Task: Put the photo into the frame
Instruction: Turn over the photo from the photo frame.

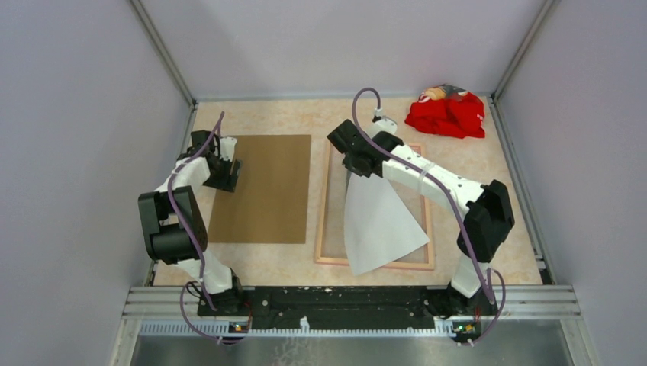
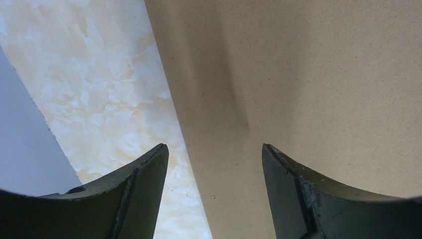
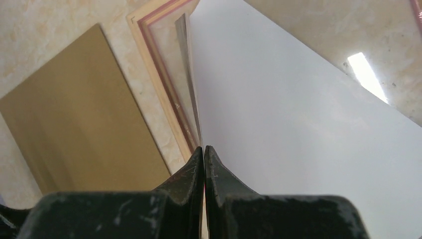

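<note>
The photo (image 1: pixel 379 223) shows its white reverse side and hangs tilted over the frame (image 1: pixel 323 221), its far edge lifted and its near edge down by the frame's front rail. My right gripper (image 1: pixel 352 164) is shut on the photo's far edge; in the right wrist view the fingertips (image 3: pixel 204 149) pinch the white sheet (image 3: pixel 298 114) edge-on above the frame's pale wood rail (image 3: pixel 159 84). My left gripper (image 1: pixel 226 171) is open and empty, low over the left edge of the brown backing board (image 1: pixel 263 187), which also shows in the left wrist view (image 2: pixel 308 74).
A crumpled red cloth (image 1: pixel 446 113) lies at the back right of the marbled tabletop (image 1: pixel 290 114). Grey walls enclose the table on three sides. The backing board lies flat left of the frame and also shows in the right wrist view (image 3: pixel 79 119).
</note>
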